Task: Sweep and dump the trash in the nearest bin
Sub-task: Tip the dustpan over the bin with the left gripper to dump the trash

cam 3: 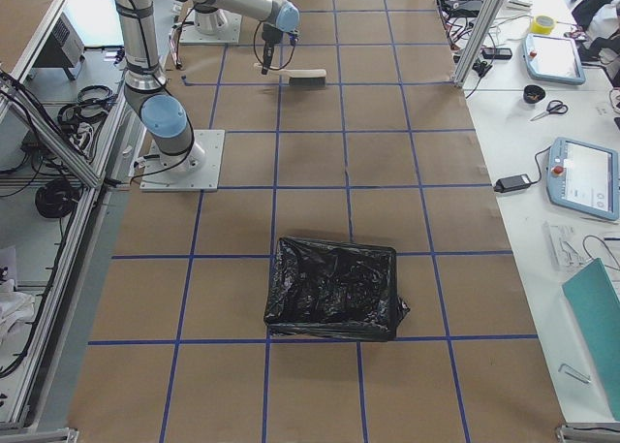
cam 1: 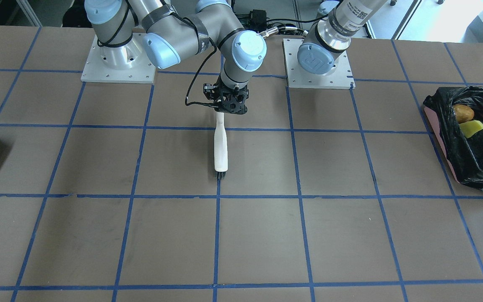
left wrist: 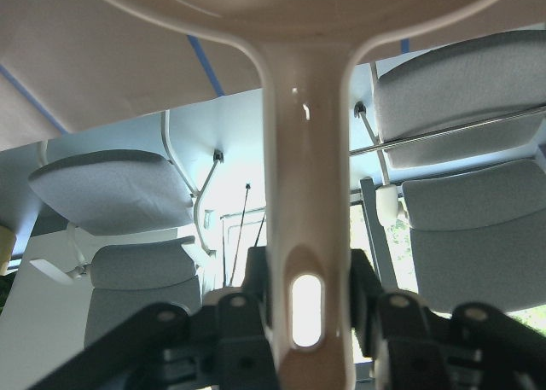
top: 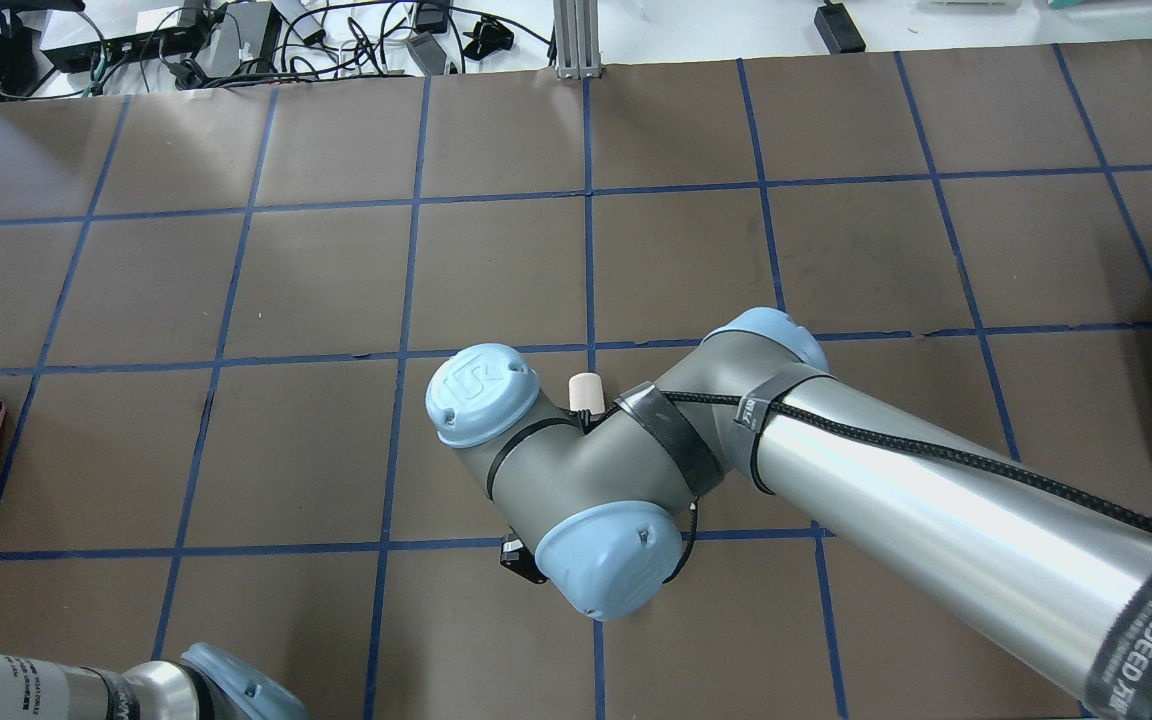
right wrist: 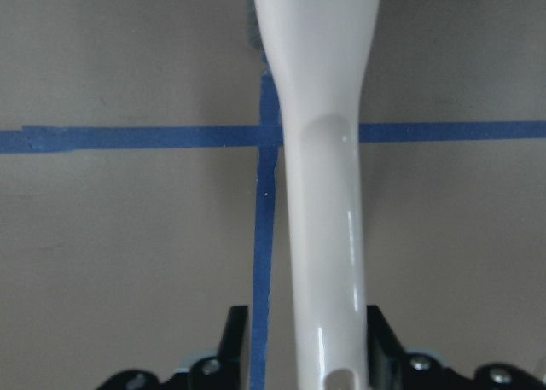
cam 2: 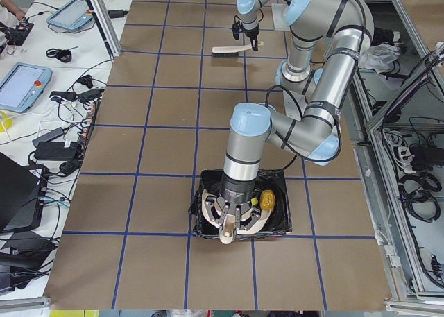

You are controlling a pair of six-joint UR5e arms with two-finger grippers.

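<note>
The pink bin (cam 1: 436,122), lined with a black bag, stands at the table's edge on my left side. In it lie the brown-orange bread lump (cam 1: 463,112) and the yellow-and-green sponge block (cam 1: 471,128). The pale crescent is hidden. My left gripper (left wrist: 307,298) is shut on the handle of the white dustpan (cam 2: 232,225), held tipped over the bin (cam 2: 202,207). My right gripper (cam 1: 232,102) is partly open around the white handle of a brush (cam 1: 220,147), which lies along the table's middle with its black bristles on the surface. The handle also shows in the right wrist view (right wrist: 322,194).
A second bin with a black bag (cam 3: 334,288) stands on my right side, away from both arms. The brown table carries a grid of blue tape lines (cam 1: 300,196). Cables and power boxes (top: 236,30) lie beyond the far edge.
</note>
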